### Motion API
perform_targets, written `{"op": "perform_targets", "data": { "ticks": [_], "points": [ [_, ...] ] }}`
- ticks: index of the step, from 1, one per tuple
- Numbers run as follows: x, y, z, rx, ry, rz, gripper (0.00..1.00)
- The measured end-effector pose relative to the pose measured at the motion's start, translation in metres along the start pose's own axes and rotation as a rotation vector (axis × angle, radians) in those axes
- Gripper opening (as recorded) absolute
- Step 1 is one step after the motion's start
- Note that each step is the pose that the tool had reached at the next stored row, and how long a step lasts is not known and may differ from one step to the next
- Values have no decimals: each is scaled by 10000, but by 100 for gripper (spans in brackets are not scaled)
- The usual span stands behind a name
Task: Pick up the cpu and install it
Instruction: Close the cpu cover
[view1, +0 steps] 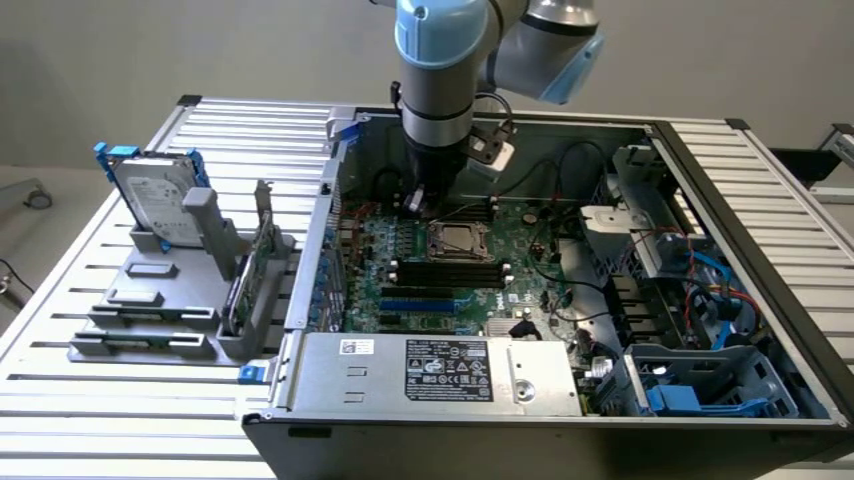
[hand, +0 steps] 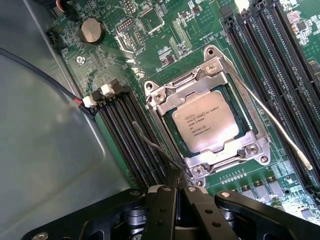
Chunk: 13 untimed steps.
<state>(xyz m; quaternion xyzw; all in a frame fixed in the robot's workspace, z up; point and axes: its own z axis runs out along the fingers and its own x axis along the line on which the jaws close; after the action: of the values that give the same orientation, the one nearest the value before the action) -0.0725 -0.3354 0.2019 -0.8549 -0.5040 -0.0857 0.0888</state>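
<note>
The pincer (hand: 176, 179) is closed, its fingers pressed together and its tip just beside the near corner of the socket (hand: 252, 150). A thin wire lever (hand: 150, 145) runs from that tip along the socket's side. The cpu (hand: 206, 121) lies flat inside the socket, silver top up, ringed by the metal frame. Beyond the socket, memory slots (hand: 270, 55) and a coin battery (hand: 91, 30) sit on the green motherboard (hand: 165, 50).
</note>
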Motion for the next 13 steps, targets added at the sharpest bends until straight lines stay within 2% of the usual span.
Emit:
{"op": "perform_targets", "data": {
  "ticks": [3,13],
  "points": [
    [5,-6,10,-23,-5,44,11],
    [-4,-23,38,-146,-137,215,11]
  ]
}}
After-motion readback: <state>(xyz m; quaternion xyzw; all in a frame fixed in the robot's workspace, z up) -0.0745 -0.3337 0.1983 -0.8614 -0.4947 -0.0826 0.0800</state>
